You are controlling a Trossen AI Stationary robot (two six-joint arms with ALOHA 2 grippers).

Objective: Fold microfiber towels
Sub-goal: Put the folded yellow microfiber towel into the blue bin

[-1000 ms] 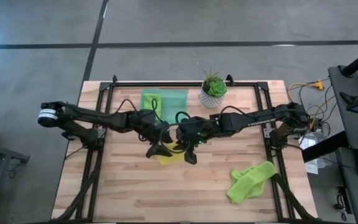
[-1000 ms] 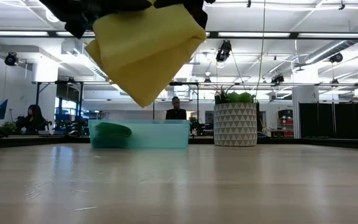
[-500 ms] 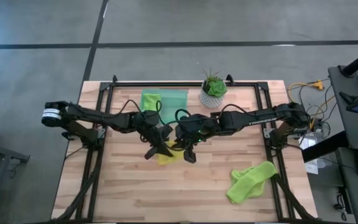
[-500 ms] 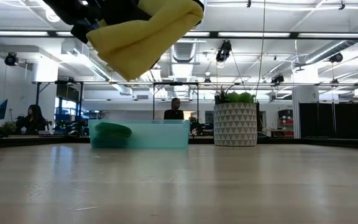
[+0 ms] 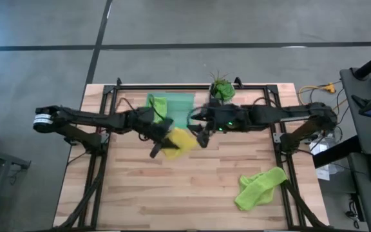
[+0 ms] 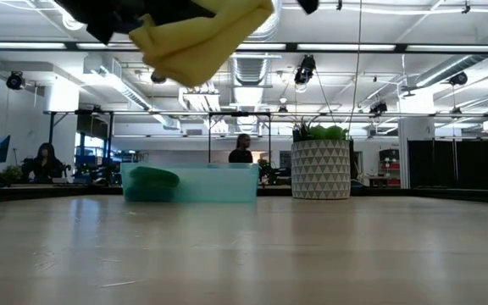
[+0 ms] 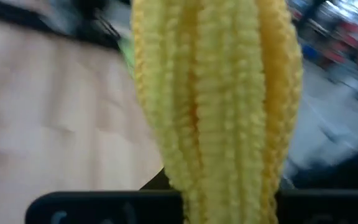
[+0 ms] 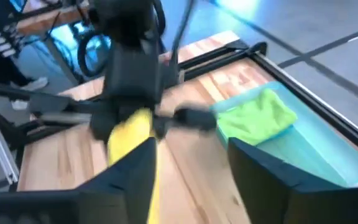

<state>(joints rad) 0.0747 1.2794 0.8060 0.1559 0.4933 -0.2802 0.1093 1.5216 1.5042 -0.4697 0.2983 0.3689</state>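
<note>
The left gripper [image 5: 161, 143] is clamped on the bunched yellow towel [image 5: 181, 141], which hides its fingertips, above mid-table. The right gripper [image 5: 201, 136], fingers parted and empty, is just right. A crumpled green towel [image 5: 260, 187] lies near-right

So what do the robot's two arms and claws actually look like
Both are slim dark jointed arms with black cables looped along them. The left arm has a white band near its outer end; the right arm shows a small green light. The right claw has two broad dark fingers.
</note>
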